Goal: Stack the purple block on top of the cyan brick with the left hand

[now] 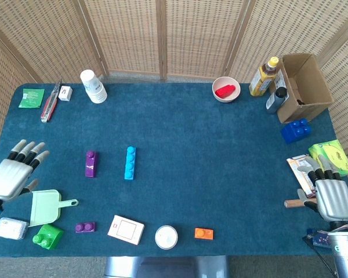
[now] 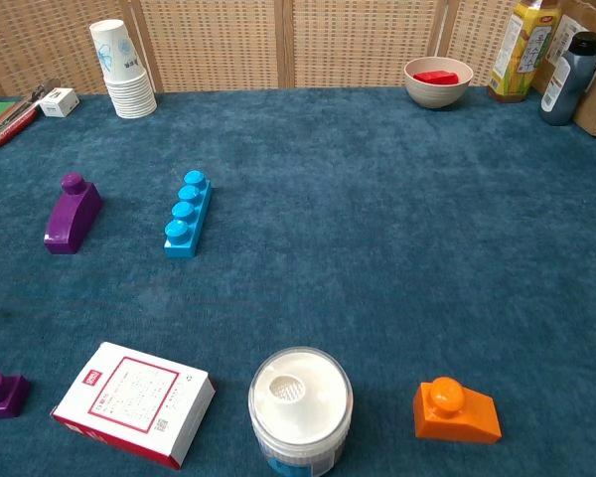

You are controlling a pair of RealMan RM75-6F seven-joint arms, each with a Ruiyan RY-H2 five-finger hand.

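Note:
A purple block [image 1: 90, 164] with one stud lies on the blue cloth, also seen in the chest view as the purple block [image 2: 72, 212]. Just right of it lies the long cyan brick [image 1: 130, 162], the cyan brick [image 2: 187, 214] showing a row of studs. My left hand [image 1: 14, 174] hovers at the table's left edge, well left of the purple block, fingers spread and holding nothing. My right hand [image 1: 329, 194] hovers at the far right edge, empty with fingers extended. Neither hand shows in the chest view.
A green dustpan [image 1: 46, 207], green brick [image 1: 47, 236], small purple brick [image 1: 84, 227] and white packet [image 1: 10, 227] lie near my left hand. A white box [image 1: 126, 229], jar [image 1: 166, 237] and orange block [image 1: 203, 233] line the front edge. Paper cups [image 1: 93, 86] stand at the back.

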